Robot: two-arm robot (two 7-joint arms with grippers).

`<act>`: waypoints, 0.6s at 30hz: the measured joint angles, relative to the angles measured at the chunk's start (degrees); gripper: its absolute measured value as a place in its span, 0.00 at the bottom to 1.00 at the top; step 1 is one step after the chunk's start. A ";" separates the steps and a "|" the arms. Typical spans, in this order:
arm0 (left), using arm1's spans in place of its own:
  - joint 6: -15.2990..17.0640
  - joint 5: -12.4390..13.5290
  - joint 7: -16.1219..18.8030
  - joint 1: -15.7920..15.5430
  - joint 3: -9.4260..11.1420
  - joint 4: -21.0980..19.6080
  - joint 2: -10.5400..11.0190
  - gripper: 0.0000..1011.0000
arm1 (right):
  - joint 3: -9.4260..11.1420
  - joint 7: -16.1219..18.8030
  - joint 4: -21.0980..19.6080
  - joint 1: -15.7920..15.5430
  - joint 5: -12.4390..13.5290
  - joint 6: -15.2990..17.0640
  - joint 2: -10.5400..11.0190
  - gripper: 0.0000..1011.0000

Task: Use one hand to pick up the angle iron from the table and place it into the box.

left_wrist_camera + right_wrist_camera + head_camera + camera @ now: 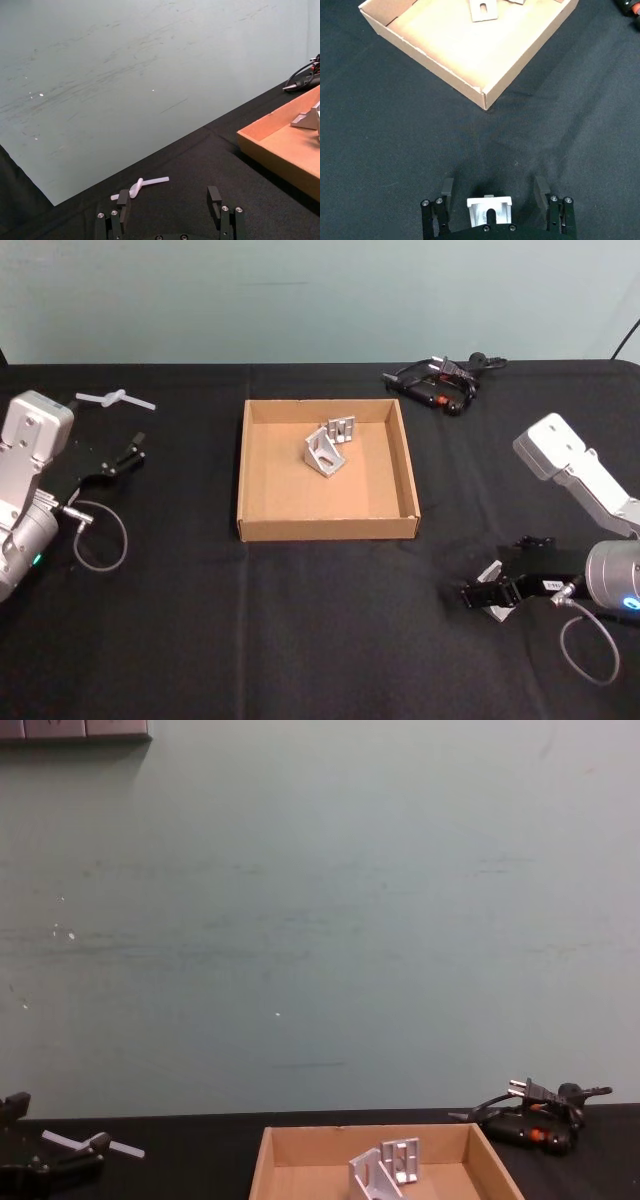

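Note:
A silver angle iron (489,210) lies on the black table (300,640) at the front right, between the fingers of my right gripper (494,186). The gripper is open, with a gap on each side of the bracket. In the head view the same right gripper (490,592) sits low over the angle iron (492,608), to the right of the box's near right corner. The brown cardboard box (409,472) stands mid-table and holds two more angle irons (326,452). My left gripper (168,196) rests open and holds nothing at the far left (125,455).
A black tool with a cord and plug (437,383) lies behind the box on the right. A small white plastic piece (113,398) lies at the back left near the left gripper. A pale wall (320,920) rises behind the table.

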 joint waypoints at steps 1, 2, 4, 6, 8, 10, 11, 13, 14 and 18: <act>0.00 0.00 0.00 0.00 0.00 0.00 0.00 0.99 | 0.03 0.00 0.04 -0.06 0.00 -0.01 0.01 0.99; 0.00 0.00 0.00 0.00 0.00 0.00 0.00 0.99 | 0.05 0.00 0.05 -0.09 0.00 -0.01 0.02 0.99; 0.00 0.00 0.00 0.00 0.00 0.00 0.00 0.99 | 0.12 -0.03 0.06 -0.16 0.00 -0.02 0.02 0.99; 0.00 0.00 0.00 0.00 0.00 0.00 0.00 0.99 | 0.15 -0.05 0.10 -0.20 0.00 -0.02 0.00 0.99; 0.00 0.00 0.00 0.00 0.00 0.00 0.00 0.99 | 0.16 -0.06 0.11 -0.21 0.00 -0.03 -0.01 0.99; 0.00 0.00 0.00 0.00 0.00 0.00 0.00 0.99 | 0.16 -0.06 0.11 -0.21 0.00 -0.03 -0.01 0.99; 0.00 0.00 0.00 0.00 0.00 0.00 0.00 0.99 | 0.16 -0.06 0.12 -0.21 0.00 -0.04 -0.01 0.99; 0.00 0.00 0.00 0.00 0.00 0.00 0.00 0.99 | 0.16 -0.06 0.11 -0.21 -0.01 -0.04 0.00 0.99; 0.00 0.00 0.00 0.00 0.00 0.00 0.00 0.99 | 0.16 -0.06 0.11 -0.21 -0.01 -0.05 0.00 0.99; 0.00 0.00 0.00 0.00 0.00 0.00 0.00 0.99 | 0.16 -0.05 0.11 -0.19 -0.03 -0.07 0.00 0.99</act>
